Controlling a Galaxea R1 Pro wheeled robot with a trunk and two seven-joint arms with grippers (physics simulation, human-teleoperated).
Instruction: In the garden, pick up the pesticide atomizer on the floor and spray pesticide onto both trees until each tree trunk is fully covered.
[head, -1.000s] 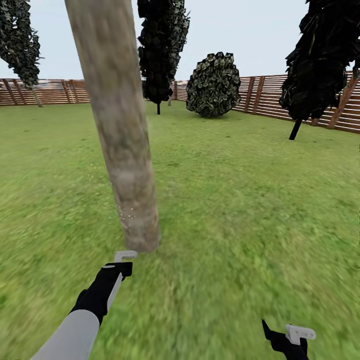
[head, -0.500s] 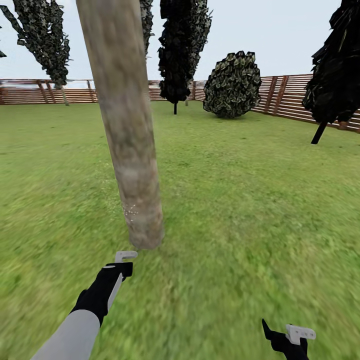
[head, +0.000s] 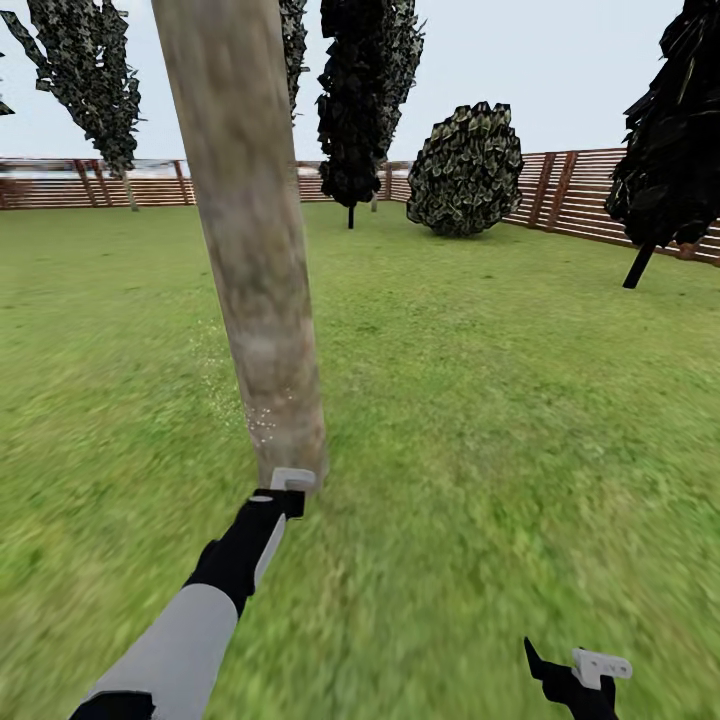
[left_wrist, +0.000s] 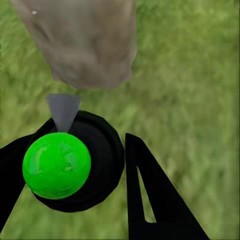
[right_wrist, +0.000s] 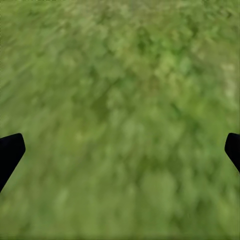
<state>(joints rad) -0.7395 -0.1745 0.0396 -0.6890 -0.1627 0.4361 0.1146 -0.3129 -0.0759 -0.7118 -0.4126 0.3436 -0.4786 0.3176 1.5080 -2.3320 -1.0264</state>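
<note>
Pesticide atomizer (left_wrist: 57, 165), a small black bottle with a bright green top and grey nozzle, is gripped in the left claw (head: 285, 490), aimed at the base of the thick pale grey-beige mottled tree trunk (head: 255, 270). The right claw (head: 580, 680) is held wide open, empty, over blurry green grass (head: 500, 420).

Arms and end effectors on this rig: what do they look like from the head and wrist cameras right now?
The left arm has a pale grey forearm shell, then a black wrist. The left end effector is black with a pale grey finger pad. The right end effector is also black with a pale grey bracket-shaped pad. In the wrist views the fingers are flat black wedges. No cables or markings are visible.
</note>
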